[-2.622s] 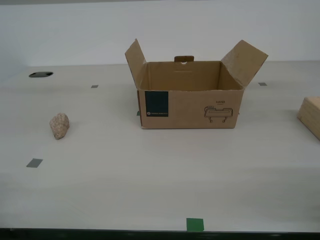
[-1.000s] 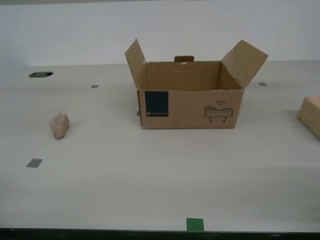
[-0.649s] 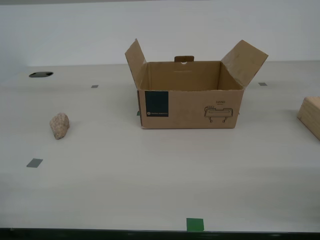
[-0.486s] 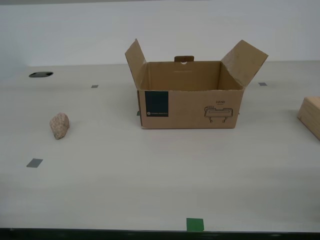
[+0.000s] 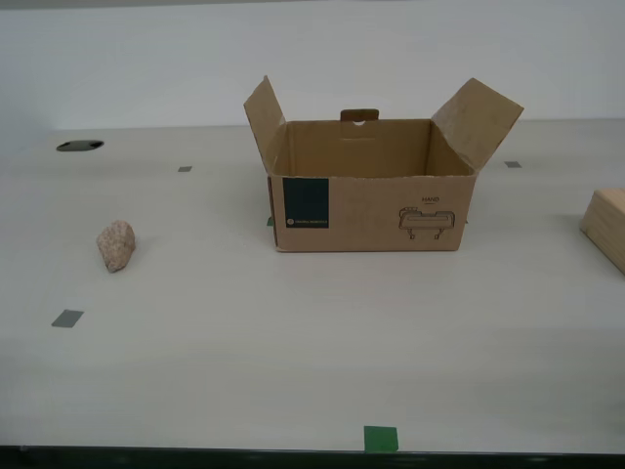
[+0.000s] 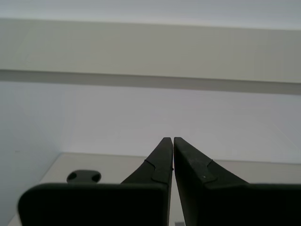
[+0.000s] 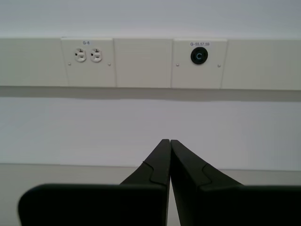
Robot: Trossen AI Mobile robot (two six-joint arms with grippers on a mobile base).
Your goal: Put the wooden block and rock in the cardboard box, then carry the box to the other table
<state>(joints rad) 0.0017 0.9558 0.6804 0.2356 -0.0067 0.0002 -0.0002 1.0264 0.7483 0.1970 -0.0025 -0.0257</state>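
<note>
The cardboard box (image 5: 369,186) stands open on the counter (image 5: 293,362), flaps up. The rock (image 5: 116,244) lies well apart from it toward the exterior view's left; the wooden block (image 5: 607,227) lies toward that view's right edge, partly cut off. Grey tape squares (image 5: 67,319) and a green tape square (image 5: 381,439) dot the counter; nothing stands between box and rock. My first tool (image 7: 169,143) and my second tool (image 6: 172,141) are each pressed together, holding nothing. Only the first wrist view shows wall outlets (image 7: 88,55); neither tool appears in the exterior view.

The cardboard box (image 5: 371,200) is showing plain brown corrugated board, matt, with a darker, smoother teal label (image 5: 306,203) printed on its front. The rock (image 5: 116,244) is looking rough and speckled, pinkish-beige. The wooden block (image 5: 607,225) is showing pale bare wood with faint grain. The table (image 5: 293,342) is looking smooth and off-white, faintly sheened. My first gripper (image 7: 169,143) and my second gripper (image 6: 172,141) are showing matt black plastic fingers.
</note>
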